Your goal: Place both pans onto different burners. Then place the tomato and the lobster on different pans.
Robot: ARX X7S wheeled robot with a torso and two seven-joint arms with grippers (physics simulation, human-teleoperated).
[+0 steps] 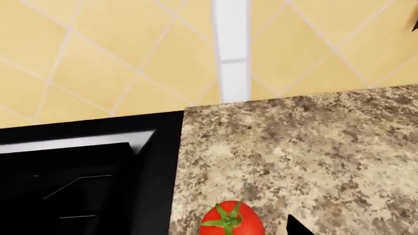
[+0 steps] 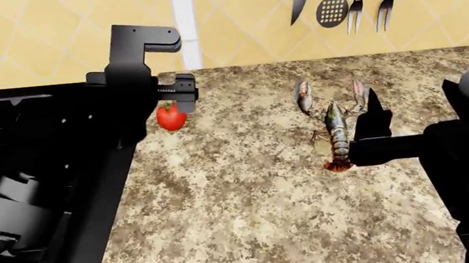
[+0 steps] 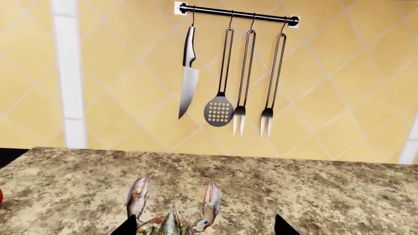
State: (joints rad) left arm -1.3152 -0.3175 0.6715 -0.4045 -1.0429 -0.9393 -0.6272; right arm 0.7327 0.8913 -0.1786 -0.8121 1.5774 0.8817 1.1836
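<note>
The small red tomato (image 2: 170, 117) with its green stem sits on the speckled counter, close to the edge of the black stove (image 2: 46, 116). My left gripper (image 2: 177, 93) hangs right over it. In the left wrist view the tomato (image 1: 230, 221) lies beside one dark fingertip (image 1: 299, 228) with a gap between them; the gripper is open. The grey-brown lobster (image 2: 333, 126) lies on the counter, claws toward the wall. My right gripper (image 3: 204, 227) is open, and the lobster (image 3: 171, 221) lies below and between its wide-apart tips. Part of a pan can be made out on the stove, at the left edge of the head view.
A rail (image 3: 238, 13) on the yellow tiled wall holds a knife (image 3: 188, 73), a slotted spatula and two forks, hanging above the counter's back edge. The granite counter (image 2: 250, 206) stretches from the stove to the right. My right arm (image 2: 465, 149) fills the right side.
</note>
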